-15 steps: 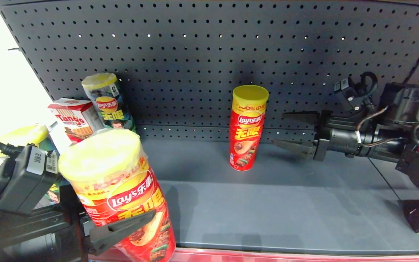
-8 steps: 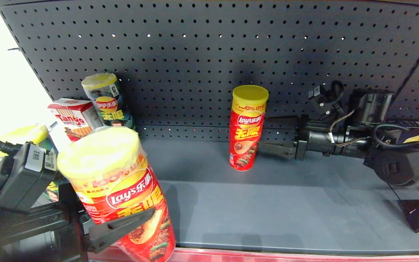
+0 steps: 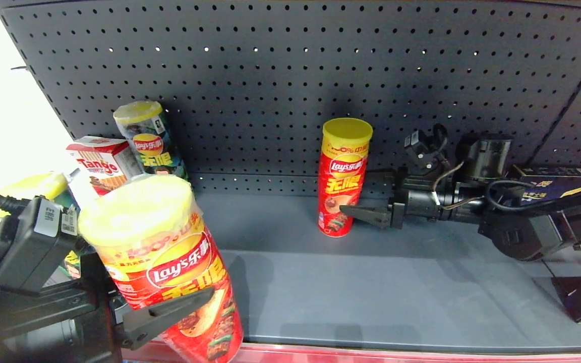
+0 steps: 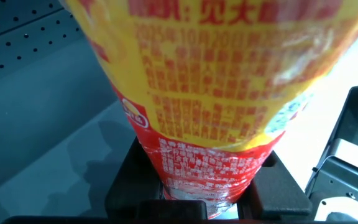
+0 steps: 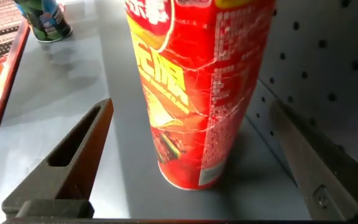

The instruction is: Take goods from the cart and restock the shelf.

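Two red chip cans with yellow lids are in play. The standing can (image 3: 345, 176) is resting upright on the grey shelf (image 3: 371, 302), in the middle of the frame, close to the pegboard wall (image 3: 270, 60). The right gripper (image 3: 361, 191) is pointing in from the right side of the frame, level with the can's lower half. Its fingers are spread, one on each side of the can. The right wrist view is showing a gap on both sides, so it is gripping nothing. The far finger is partly hidden behind the can in the head view, so perhaps a light touch there is escaping me.

The held can (image 3: 154, 242) is sitting in the lower left of the frame, clamped around its lower part by the left gripper (image 3: 167, 302). Its long axis is nearly upright, leaning a little to the left. Its base is hanging about over the red front edge (image 3: 371, 354) of the shelf. Bare shelf floor is lying ahead and to the right, between the two cans, so I am judging the left arm the nearer one for the next placing.

Both cans are carrying a round logo and large yellow characters on red; I am not copying the print. At the upper left a green can (image 3: 148, 141) and a red-and-white box (image 3: 101, 164) are standing by the wall.
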`<state>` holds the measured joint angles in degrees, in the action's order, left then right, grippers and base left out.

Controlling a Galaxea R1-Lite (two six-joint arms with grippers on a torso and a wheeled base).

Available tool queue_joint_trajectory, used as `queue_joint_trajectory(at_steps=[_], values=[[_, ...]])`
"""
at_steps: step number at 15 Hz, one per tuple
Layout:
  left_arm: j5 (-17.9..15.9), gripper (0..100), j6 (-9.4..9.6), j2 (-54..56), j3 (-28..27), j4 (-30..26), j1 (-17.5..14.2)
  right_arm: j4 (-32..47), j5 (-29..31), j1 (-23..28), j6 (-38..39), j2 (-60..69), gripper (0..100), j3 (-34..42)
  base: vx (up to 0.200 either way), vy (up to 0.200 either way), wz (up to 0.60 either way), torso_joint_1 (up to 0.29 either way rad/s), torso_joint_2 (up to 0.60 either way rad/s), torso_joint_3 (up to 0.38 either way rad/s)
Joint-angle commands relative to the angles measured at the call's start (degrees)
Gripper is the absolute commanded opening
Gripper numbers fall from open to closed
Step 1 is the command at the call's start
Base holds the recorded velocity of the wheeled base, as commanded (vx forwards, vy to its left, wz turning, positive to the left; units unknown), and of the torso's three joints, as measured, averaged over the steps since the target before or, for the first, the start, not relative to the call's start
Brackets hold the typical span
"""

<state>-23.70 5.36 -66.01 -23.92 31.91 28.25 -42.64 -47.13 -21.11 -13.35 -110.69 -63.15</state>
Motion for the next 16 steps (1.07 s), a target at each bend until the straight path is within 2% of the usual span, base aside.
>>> queue_joint_trajectory(at_steps=[1, 11, 12, 16], values=[[0.0, 0, 0.0, -0.1, 0.0, 0.0, 0.0, -0.2, 0.0, -0.7, 0.0, -2.1, 100, -1.5, 0.0, 0.0, 0.0, 0.0, 0.0, 0.0], [0.0, 0, 0.0, -0.1, 0.7, 0.0, -0.9, -0.5, 0.3, -2.7, 0.3, -8.4, 100, -7.1, 0.0, 0.0, 0.0, 0.0, 0.0, 0.0], [0.0, 0, 0.09, -0.1, 0.9, 0.0, -0.9, -1.5, 0.5, -2.8, 0.5, -8.6, 0, -7.2, 0.0, 0.0, 0.0, 0.0, 0.0, 0.0], [0.0, 0, 0.09, -0.2, 0.5, 0.0, -0.9, -1.7, 0.7, -2.8, 0.7, -7.7, 0, -6.7, 0.0, 0.0, 0.0, 0.0, 0.0, 0.0]])
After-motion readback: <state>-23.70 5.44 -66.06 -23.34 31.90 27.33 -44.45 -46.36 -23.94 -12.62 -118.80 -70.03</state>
